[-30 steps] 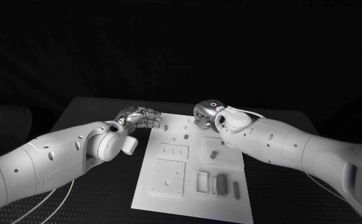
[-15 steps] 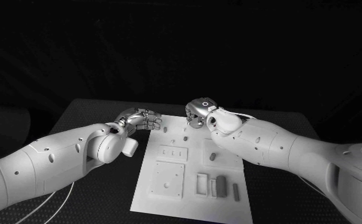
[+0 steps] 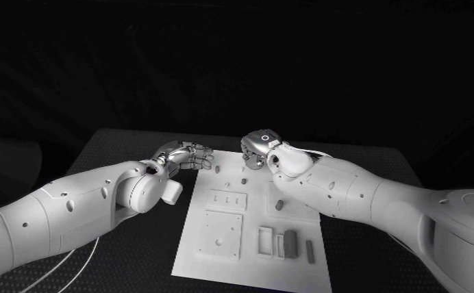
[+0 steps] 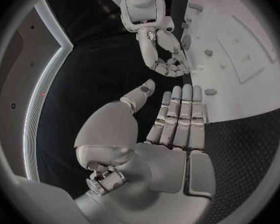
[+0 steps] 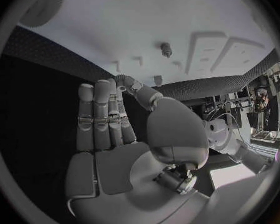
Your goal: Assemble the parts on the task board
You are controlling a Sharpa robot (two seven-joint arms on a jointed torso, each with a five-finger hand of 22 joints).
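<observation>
Table (image 3: 116, 144): black, rectangular, far edge and both far corners visible from the head view. Surface matte. In both wrist views it reads as a fine dotted texture (image 4: 247, 134) (image 5: 37, 44), even across the exposed areas.

Cables (image 3: 87, 255): thin and pale, at the table's near left corner, curving down toward the lower edge of the head view. At least two strands, running close together. Where they end cannot be told.

Background beyond the far edge of the table: dark, no detail resolved.

Right hand (image 3: 259, 149) hides task board (image 3: 222, 252) far edge; small parts (image 3: 279, 204) too small to identify.
</observation>
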